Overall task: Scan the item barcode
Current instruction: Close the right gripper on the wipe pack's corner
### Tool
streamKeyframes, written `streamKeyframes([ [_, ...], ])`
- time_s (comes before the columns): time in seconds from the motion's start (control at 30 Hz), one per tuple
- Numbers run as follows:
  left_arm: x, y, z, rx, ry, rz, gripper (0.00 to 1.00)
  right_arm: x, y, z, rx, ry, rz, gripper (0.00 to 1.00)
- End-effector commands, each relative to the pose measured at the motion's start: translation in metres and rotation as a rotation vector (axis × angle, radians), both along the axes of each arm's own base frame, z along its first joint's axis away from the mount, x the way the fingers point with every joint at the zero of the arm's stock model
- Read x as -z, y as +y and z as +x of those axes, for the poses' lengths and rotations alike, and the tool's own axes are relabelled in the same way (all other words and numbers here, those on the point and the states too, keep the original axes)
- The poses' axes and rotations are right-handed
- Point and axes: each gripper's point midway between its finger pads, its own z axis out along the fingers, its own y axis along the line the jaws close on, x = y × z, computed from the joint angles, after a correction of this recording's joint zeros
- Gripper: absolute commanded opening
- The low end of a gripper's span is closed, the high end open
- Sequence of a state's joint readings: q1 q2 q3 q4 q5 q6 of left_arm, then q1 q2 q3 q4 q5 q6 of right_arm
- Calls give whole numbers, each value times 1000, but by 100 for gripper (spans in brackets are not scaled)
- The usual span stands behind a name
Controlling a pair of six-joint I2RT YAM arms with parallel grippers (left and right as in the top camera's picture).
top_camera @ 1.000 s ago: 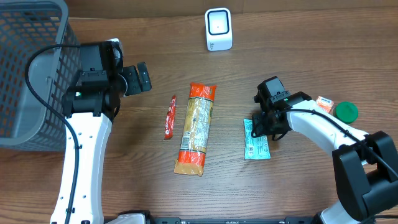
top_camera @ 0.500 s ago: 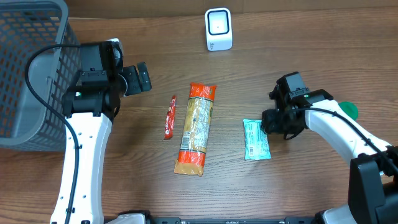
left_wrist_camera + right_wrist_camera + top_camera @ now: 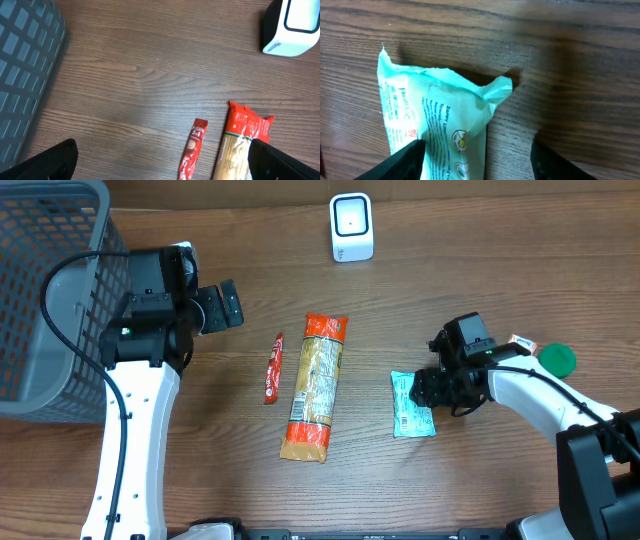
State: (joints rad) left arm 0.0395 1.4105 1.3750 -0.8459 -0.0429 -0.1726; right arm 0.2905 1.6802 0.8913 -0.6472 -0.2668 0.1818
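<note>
Item: teal packet (image 3: 411, 408), flat on the table and by my reading the thing to be scanned. It sits at about 5 o'clock from the scanner (image 3: 351, 227), well apart from it.
Long axis: the packet runs 12 to 6 o'clock with a crumpled end at 12 and print facing up. A barcode is on this face, near the 6 o'clock end.
Right gripper (image 3: 438, 385): hangs over the packet's 2 o'clock corner with its jaws spread. From the wrist, one finger (image 3: 405, 160) overlaps one long edge of the packet and the other stands over bare wood past the opposite edge. Nothing is pinched.
Left gripper (image 3: 222, 307): jaws spread wide and holding nothing. It is far off at the packet's 10 o'clock, beyond the pasta bag (image 3: 315, 385) and the red sachet (image 3: 272, 368).
Nearer arm: the right one, by a long way.
Key relation: the packet's width lies between the right fingers, so closing across it looks like the grip. The carry would then go toward 11 o'clock, to the scanner.
Basket (image 3: 60, 280): grey mesh, at the left arm's 9 o'clock. No goods show in the part I can see.
Bystanders: a green cap (image 3: 556, 359) and a small box (image 3: 520, 343) at the packet's 2 o'clock, beyond the right arm.
</note>
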Motion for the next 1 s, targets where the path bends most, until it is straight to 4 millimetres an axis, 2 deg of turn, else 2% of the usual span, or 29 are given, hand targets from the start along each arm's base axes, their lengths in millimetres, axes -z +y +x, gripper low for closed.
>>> streamKeyframes([
  [0.0, -1, 2, 1, 2, 0, 18, 100, -5, 5, 3, -8, -29, 25, 65],
  [0.03, -1, 2, 1, 2, 0, 18, 100, -6, 7, 8, -8, -53, 33, 62],
  [0.13, -1, 2, 1, 2, 0, 17, 100, -9, 10, 18, -8, -94, 45, 59],
  [0.3, -1, 2, 1, 2, 0, 18, 100, -11, 10, 24, -3, -120, 52, 53],
  [0.4, -1, 2, 1, 2, 0, 18, 100, -10, 10, 23, -3, -115, 50, 37],
  [0.43, -1, 2, 1, 2, 0, 18, 100, -10, 9, 22, -3, -112, 49, 28],
  [0.47, -1, 2, 1, 2, 0, 18, 100, -10, 9, 22, -3, -109, 48, 13],
  [0.5, -1, 2, 1, 2, 0, 18, 100, -9, 9, 21, -3, -104, 47, 4],
  [0.67, -1, 2, 1, 2, 0, 18, 100, -9, 5, 18, 7, -92, 33, 4],
  [0.97, -1, 2, 1, 2, 0, 18, 100, -22, -20, 16, 277, -20, 35, 4],
])
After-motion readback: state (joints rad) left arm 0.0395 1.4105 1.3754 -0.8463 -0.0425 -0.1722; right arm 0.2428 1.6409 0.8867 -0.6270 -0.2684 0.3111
